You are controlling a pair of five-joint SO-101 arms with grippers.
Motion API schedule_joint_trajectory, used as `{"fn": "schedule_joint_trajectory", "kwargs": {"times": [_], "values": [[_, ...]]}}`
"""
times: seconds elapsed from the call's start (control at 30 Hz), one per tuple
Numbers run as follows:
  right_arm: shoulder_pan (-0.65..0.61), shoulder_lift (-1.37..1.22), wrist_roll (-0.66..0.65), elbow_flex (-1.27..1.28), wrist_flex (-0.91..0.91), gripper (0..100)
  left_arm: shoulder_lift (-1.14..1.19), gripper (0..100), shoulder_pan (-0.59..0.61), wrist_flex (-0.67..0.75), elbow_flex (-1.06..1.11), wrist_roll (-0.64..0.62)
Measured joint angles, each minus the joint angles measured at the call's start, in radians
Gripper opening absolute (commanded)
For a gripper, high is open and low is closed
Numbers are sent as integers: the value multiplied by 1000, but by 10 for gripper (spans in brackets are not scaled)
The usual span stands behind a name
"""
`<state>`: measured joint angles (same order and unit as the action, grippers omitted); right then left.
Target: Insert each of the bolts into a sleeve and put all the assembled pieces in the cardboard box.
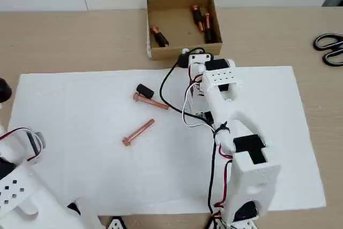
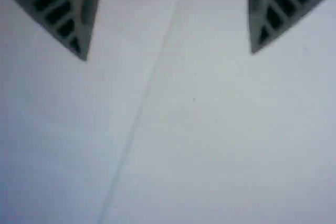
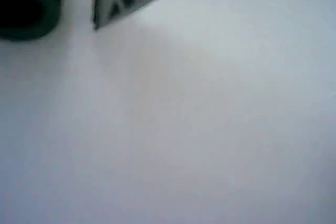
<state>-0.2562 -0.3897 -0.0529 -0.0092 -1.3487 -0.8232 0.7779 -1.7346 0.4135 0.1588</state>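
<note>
Well, from my station the open brown cardboard box (image 1: 161, 53) sat at the far side of the light wooden surface (image 1: 80, 41), just beyond the far edge of the white paper sheet (image 1: 80, 111). Three copper bolts already wearing black sleeves lay inside it: one (image 1: 158, 36) by the left wall and two (image 1: 198, 17) (image 1: 208, 28) close together by the right wall.

On the sheet lay two bare copper bolts. One (image 1: 151, 101) had a short black sleeve (image 1: 144, 90) just beside its head end, though I could not tell whether they touched. The other (image 1: 138, 132) lay apart, nearer to me.

The right gripper (image 1: 192, 57) was at the box's near wall, and I could not tell whether it was open or closed. Its wrist camera showed a dark round tube-like piece (image 3: 23, 3) on the sheet beside it, which looked like another sleeve.

That arm's white body stretched across the middle of the sheet. Its black cables (image 1: 163, 87) looped out towards the tip of the first bolt, crowding that side.

The left gripper (image 2: 168, 53) was open above bare sheet, holding nothing.

Black-handled scissors (image 1: 329, 43) lay at the surface's right edge, well apart. A dark round object (image 1: 2, 90) sat at the left edge.
</note>
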Motion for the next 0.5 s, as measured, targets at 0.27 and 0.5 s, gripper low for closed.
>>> {"fn": "schedule_joint_trajectory", "kwargs": {"times": [0.27,0.5], "values": [[3,-12,-14,-9,-3,46,0,189,0,0,0,0],[40,-12,-38,-9,0,5,0,189,0,0,0,0]]}}
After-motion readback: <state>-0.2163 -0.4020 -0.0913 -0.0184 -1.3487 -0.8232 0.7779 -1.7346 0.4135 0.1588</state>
